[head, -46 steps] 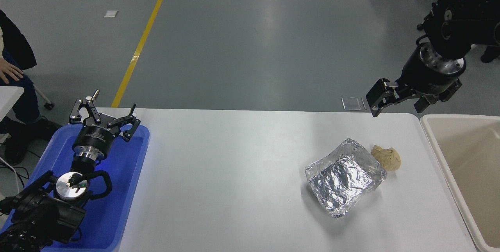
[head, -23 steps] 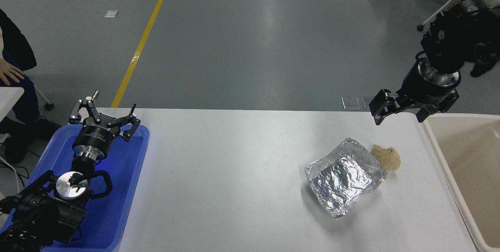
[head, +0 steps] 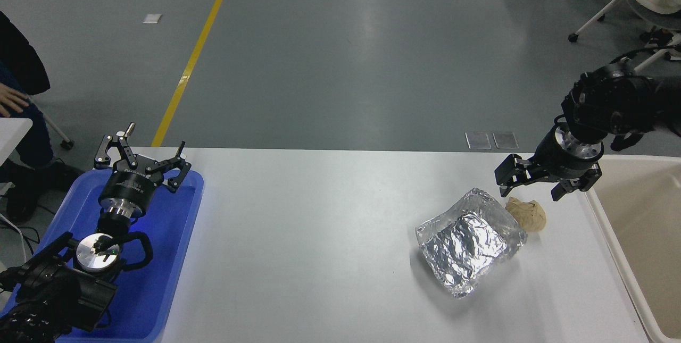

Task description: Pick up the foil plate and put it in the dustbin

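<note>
Comparing with a second ago, we see the right pincer [head: 532,186] has come down from above the desk's far edge and now hangs just beyond the brown paper ball [head: 526,214], its jaws spread apart and holding nothing. Our foil plate [head: 469,240] has not shifted: it lies on the white desk [head: 319,252], right of centre, its far corner touching the paper ball. Our left pincer [head: 139,158] stays parked over the blue tray [head: 159,279] at the lower left, fingers splayed and empty. We see nothing loose lying in that tray. The dustbin [head: 601,210] stands at the desk's right end, cut off by the picture's edge, and the part of its inside we see holds nothing. A person's hand [head: 11,101] is partly cut off at the left edge
</note>
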Controlling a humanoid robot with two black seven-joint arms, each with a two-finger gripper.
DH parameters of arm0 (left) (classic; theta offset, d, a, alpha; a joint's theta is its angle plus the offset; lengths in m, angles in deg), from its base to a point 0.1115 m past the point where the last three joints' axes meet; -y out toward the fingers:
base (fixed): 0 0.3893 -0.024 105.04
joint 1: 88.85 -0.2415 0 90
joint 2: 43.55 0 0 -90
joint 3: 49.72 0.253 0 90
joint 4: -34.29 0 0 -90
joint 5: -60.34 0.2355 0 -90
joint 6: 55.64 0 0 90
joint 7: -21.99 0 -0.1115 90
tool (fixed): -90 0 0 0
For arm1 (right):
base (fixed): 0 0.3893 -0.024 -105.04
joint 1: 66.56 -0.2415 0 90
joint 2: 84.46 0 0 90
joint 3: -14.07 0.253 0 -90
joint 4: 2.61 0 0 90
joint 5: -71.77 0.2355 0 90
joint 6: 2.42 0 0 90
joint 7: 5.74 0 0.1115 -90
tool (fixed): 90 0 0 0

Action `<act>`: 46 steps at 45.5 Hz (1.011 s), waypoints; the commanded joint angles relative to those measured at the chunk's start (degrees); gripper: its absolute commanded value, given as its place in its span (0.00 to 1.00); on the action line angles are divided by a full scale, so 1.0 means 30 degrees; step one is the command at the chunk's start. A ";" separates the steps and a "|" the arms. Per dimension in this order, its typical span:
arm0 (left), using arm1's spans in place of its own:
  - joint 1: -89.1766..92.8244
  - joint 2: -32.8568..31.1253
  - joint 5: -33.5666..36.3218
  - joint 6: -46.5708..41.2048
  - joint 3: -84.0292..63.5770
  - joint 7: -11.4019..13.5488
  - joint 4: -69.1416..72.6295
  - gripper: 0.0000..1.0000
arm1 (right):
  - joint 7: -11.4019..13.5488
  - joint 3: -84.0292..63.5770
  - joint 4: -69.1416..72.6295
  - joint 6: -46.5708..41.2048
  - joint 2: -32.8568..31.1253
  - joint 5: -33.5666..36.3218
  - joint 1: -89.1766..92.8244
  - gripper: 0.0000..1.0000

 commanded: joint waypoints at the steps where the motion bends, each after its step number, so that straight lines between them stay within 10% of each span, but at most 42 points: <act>1: -0.0001 0.0000 0.0000 0.0006 -0.0006 -0.0002 0.0000 1.00 | 0.0027 0.0714 -0.1108 -0.0004 -0.0371 0.2266 0.2189 1.00; 32: -0.0001 0.0000 0.0000 0.0006 -0.0006 -0.0002 0.0000 1.00 | 0.0027 0.0919 -0.0962 0.0025 -0.0518 0.4730 0.5060 0.87; 46: -0.0001 0.0000 0.0000 -0.0022 -0.0006 -0.0002 0.0000 1.00 | 0.0056 0.2823 -0.0903 0.4740 -0.0547 0.4730 0.6935 0.86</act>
